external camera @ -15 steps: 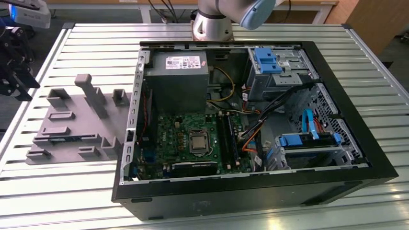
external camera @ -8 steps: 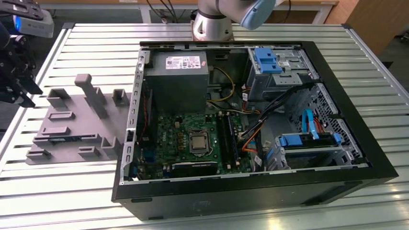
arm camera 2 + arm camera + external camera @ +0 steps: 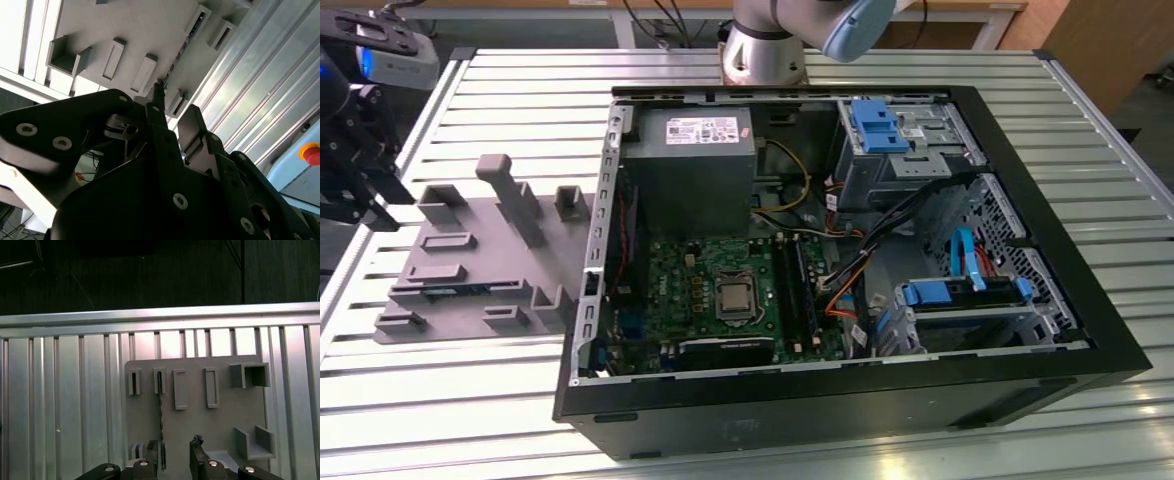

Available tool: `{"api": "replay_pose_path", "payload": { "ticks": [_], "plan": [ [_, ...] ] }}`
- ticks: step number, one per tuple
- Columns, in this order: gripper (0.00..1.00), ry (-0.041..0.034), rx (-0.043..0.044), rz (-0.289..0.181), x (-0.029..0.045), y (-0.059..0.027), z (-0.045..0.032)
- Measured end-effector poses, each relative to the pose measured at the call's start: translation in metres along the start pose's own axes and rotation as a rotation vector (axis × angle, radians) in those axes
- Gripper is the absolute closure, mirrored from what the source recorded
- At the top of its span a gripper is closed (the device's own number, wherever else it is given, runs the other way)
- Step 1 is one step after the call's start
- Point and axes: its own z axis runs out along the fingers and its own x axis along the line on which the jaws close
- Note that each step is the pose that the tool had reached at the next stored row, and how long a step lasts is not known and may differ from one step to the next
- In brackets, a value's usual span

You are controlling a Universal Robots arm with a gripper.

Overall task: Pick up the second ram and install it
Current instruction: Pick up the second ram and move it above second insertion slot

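Observation:
The second ram (image 3: 161, 415) is a thin dark stick standing on edge in the grey fixture plate (image 3: 195, 425), held between two small slotted blocks. In the second wrist view it shows as a thin dark line (image 3: 179, 52) on the same plate. My gripper (image 3: 175, 449) hangs above the plate, open, with nothing between its fingers. The ram lines up close to one fingertip (image 3: 154, 452) and well below it. In the exterior view the black gripper (image 3: 367, 195) is at the far left, beyond the plate's left edge (image 3: 414, 250).
An open computer case (image 3: 854, 400) lies on the slatted metal table (image 3: 480, 420), to the exterior view's right of the plate. Inside are the green motherboard (image 3: 680, 290), black memory slots (image 3: 795, 290), cables and blue drive brackets. Tall grey blocks (image 3: 507, 195) rise from the plate.

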Motion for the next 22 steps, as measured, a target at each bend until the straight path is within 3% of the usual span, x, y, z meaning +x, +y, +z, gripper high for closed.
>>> {"api": "replay_pose_path", "payload": {
  "ticks": [4, 15, 22],
  "plan": [
    [0.62, -0.0001, 0.0018, 0.0, 0.0002, 0.0, 0.0036],
    [0.62, 0.0, 0.0023, -0.001, 0.0014, -0.0006, 0.0234],
    [0.62, -0.0007, 0.0116, -0.002, 0.0023, -0.0005, 0.0325]
  ]
}}
